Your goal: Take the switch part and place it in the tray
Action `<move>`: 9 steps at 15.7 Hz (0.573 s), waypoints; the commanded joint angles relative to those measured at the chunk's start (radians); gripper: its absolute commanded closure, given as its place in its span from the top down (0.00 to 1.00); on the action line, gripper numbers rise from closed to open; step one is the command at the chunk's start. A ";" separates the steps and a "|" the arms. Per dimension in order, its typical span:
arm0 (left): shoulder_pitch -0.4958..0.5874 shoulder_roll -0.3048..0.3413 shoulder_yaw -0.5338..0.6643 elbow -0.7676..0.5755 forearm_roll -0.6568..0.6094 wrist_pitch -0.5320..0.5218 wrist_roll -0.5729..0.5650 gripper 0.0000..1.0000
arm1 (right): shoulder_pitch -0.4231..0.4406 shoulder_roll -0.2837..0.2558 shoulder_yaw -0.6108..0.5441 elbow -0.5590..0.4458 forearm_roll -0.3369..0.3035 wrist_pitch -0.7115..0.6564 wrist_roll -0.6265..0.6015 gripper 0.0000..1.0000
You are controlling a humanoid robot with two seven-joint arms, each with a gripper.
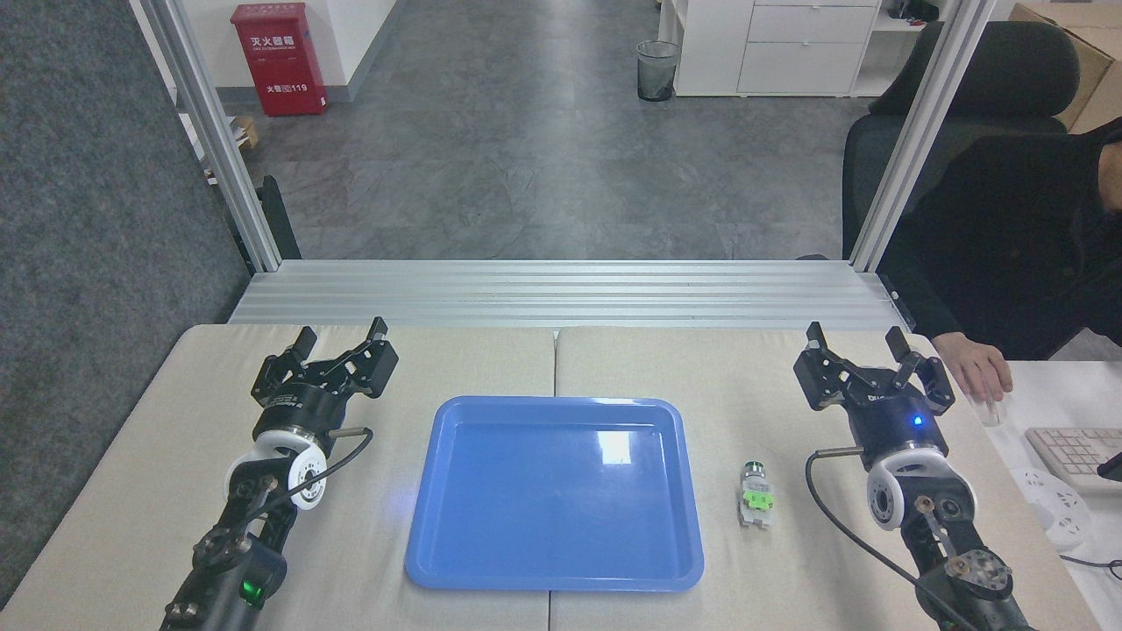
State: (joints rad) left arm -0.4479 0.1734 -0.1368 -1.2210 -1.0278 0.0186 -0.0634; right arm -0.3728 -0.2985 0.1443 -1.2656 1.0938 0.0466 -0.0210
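Note:
The switch part [756,496] lies on the beige table just right of the tray, dark cap pointing away from me, green block in the middle, white base nearest. The blue tray [456,561] sits in the middle of the table with nothing in it. My right gripper [855,340] is open, up and to the right of the switch part, well apart from it. Left of the tray my left gripper [340,334] is open too, holding nothing.
A person in dark clothes sits at the right, one hand [980,366] resting at the table's right edge close to my right gripper. A keyboard [1074,451] lies further right. An aluminium frame [561,294] borders the table's far side.

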 commanded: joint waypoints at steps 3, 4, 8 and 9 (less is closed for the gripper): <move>0.000 0.000 0.000 0.000 0.000 0.000 0.001 1.00 | 0.000 -0.008 -0.005 -0.009 0.000 -0.001 0.000 0.99; 0.000 0.000 0.000 0.000 0.000 0.000 0.001 1.00 | 0.000 -0.005 -0.005 -0.009 0.000 -0.002 0.000 0.99; 0.000 0.000 -0.001 0.000 0.000 0.000 0.001 1.00 | 0.002 -0.002 -0.003 -0.009 0.000 -0.001 0.000 0.99; 0.000 0.000 -0.001 0.000 0.000 0.000 0.001 1.00 | 0.000 -0.004 -0.003 -0.008 0.000 -0.002 0.000 0.99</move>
State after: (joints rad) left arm -0.4479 0.1733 -0.1370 -1.2210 -1.0278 0.0186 -0.0634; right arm -0.3721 -0.3008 0.1415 -1.2712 1.0937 0.0447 -0.0210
